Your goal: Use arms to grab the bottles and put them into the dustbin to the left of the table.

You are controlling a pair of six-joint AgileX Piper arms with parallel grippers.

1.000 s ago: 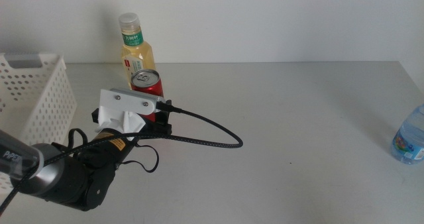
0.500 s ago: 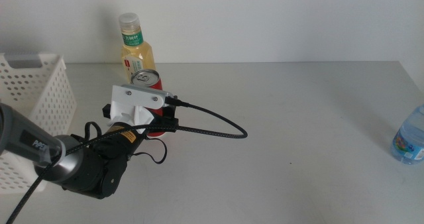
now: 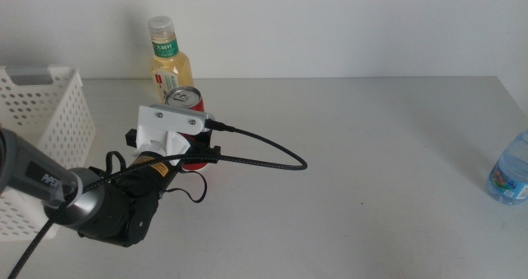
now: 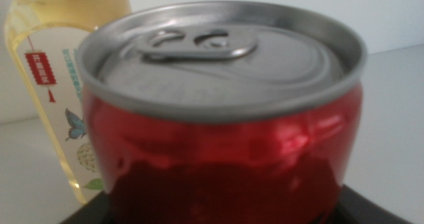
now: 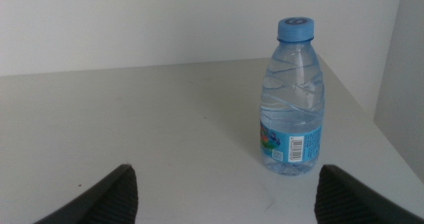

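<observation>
The left tool (image 3: 191, 147) is right at the red soda can (image 3: 186, 114), which stands upright toward the bench's (image 3: 355, 163) back left part; the can fills the left wrist view (image 4: 225, 138), sitting between the dark jaw bases at the foot of that picture, but whether the jaws press on it or stand spread beside it I cannot tell. Just behind the can, near the bench's back edge, stands the yellow drink bottle (image 3: 169, 60) with its white cap, upright; the 2 look very close, and I cannot tell if they touch. The white dustbin (image 3: 45, 139) with its holed sides stands at the bench's left edge, near the left arm (image 3: 99, 209) and apart from the can. That arm comes in low from the front left corner, its wrist with the white camera bracket level with the can's top and a thick black cable looping out to the right over bare bench. The small water bottle (image 3: 511, 170) with the blue cap (image 5: 295, 28) stands upright alone at the bench's right edge, well apart from the others, with open bench all the way between. The right tool (image 5: 225, 197) faces it from a short way off, jaws spread wide and holding nothing.
</observation>
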